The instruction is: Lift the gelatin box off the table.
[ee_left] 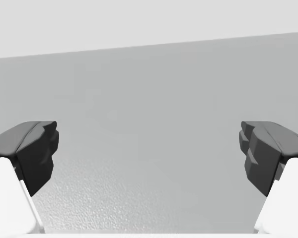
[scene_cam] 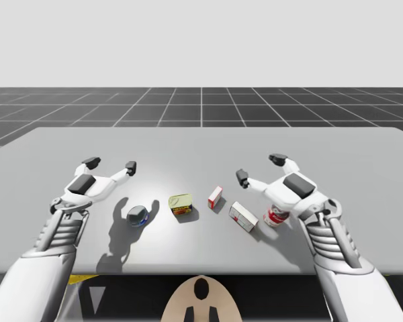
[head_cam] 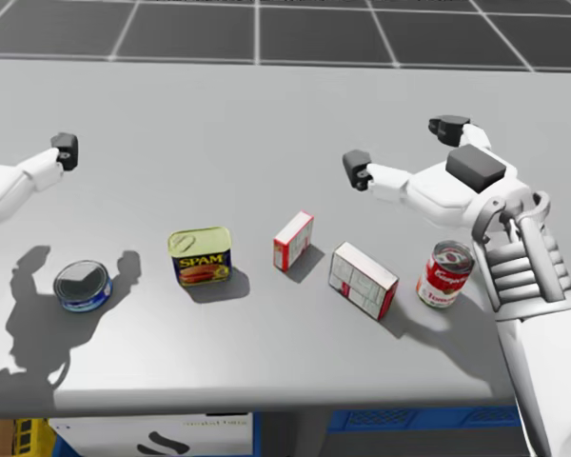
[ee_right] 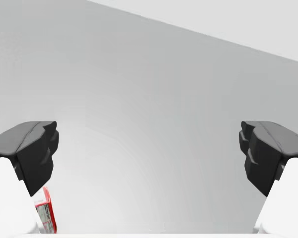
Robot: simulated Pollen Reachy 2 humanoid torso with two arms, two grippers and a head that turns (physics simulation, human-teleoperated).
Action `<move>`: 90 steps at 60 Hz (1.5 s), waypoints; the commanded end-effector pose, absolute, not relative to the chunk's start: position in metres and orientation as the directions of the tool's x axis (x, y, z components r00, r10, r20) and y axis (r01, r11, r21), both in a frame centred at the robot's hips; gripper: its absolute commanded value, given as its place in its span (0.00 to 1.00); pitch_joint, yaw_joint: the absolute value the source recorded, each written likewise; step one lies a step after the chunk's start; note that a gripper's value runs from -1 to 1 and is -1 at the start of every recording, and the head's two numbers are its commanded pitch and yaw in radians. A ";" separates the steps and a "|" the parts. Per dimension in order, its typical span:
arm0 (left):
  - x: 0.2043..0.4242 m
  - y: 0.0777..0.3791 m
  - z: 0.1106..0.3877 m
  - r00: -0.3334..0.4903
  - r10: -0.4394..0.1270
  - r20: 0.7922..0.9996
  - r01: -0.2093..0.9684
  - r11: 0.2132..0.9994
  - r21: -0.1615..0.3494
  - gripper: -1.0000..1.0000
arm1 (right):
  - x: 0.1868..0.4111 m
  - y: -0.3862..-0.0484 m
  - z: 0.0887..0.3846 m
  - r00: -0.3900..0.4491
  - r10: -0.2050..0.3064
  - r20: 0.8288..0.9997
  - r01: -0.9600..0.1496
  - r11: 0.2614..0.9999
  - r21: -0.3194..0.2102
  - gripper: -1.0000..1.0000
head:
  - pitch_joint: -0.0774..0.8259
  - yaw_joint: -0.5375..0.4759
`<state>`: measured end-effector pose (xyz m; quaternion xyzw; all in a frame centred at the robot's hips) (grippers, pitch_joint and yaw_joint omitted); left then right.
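A small red-and-white box (scene_cam: 215,196) (head_cam: 292,240) stands on its long edge near the table's middle. A larger red-and-white box (scene_cam: 243,217) (head_cam: 364,279) stands on its long edge just to its right. My right gripper (scene_cam: 260,168) (head_cam: 403,148) (ee_right: 149,153) hovers open above the table, behind and to the right of both boxes. A corner of a red-and-white box (ee_right: 44,218) shows beside one of its fingers. My left gripper (scene_cam: 111,164) (ee_left: 149,153) hangs open over bare table at the far left, holding nothing. One of its fingertips (head_cam: 65,150) appears in the head view.
A rectangular yellow-and-blue can (scene_cam: 181,204) (head_cam: 201,255) sits left of the small box. Further left lies a low round blue can (scene_cam: 137,215) (head_cam: 82,286). An upright red-and-white can (scene_cam: 276,216) (head_cam: 444,273) stands under my right wrist. The table's front edge (head_cam: 266,407) is close.
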<state>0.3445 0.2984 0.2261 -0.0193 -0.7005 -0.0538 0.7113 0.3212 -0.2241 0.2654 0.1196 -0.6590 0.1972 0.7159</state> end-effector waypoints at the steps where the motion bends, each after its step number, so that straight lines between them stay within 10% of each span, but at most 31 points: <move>1: 0.346 0.298 0.224 0.022 -0.051 0.998 0.100 0.994 0.048 0.00 | 0.321 -0.211 0.271 0.153 0.190 0.970 -0.623 0.781 -0.054 0.00 | 0.80 0.46; 34: 0.351 0.297 0.219 0.042 -0.067 0.997 0.101 0.993 0.063 0.00 | 0.335 -0.157 0.240 0.376 0.323 0.868 -0.769 0.632 0.098 0.00 | 0.80 0.47; 90: 0.349 0.298 0.220 0.035 -0.067 0.997 0.102 0.993 0.063 0.00 | 0.363 -0.125 0.190 0.368 0.482 0.795 -0.743 0.666 -0.059 0.00 | 0.82 0.49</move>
